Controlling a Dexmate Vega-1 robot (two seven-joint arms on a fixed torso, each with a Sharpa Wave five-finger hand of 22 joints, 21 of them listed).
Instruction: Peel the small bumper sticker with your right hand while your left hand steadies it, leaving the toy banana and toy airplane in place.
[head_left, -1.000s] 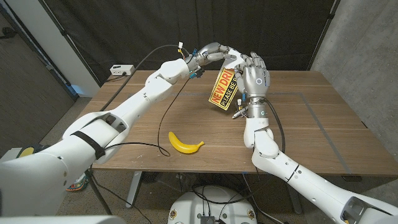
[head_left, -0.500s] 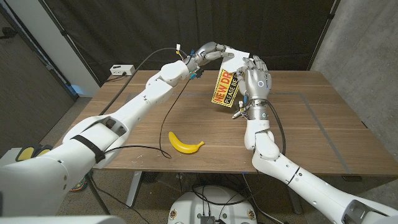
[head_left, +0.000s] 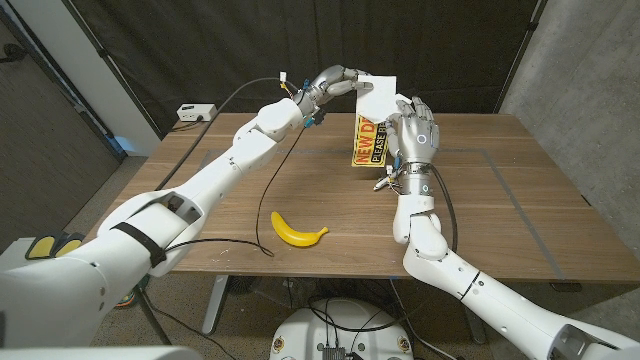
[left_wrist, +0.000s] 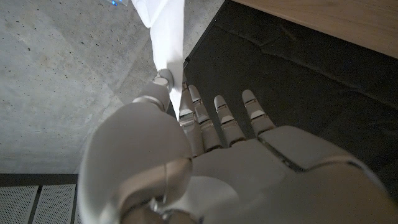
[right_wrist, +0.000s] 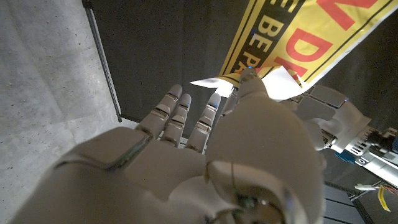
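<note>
Two robot hands hold a yellow bumper sticker in the air above the far side of a wooden bench.

The left robot hand (head_left: 335, 80) pinches the white backing sheet (head_left: 375, 95), peeled up from the sticker (head_left: 368, 142). The right robot hand (head_left: 412, 128) grips the sticker's edge, between thumb and index finger, the other fingers extended. The lettering is partly covered; only "NEW D" and "PLEASE BE" can be read. A toy banana (head_left: 298, 231) lies near the bench's (head_left: 500, 200) front edge.
</note>
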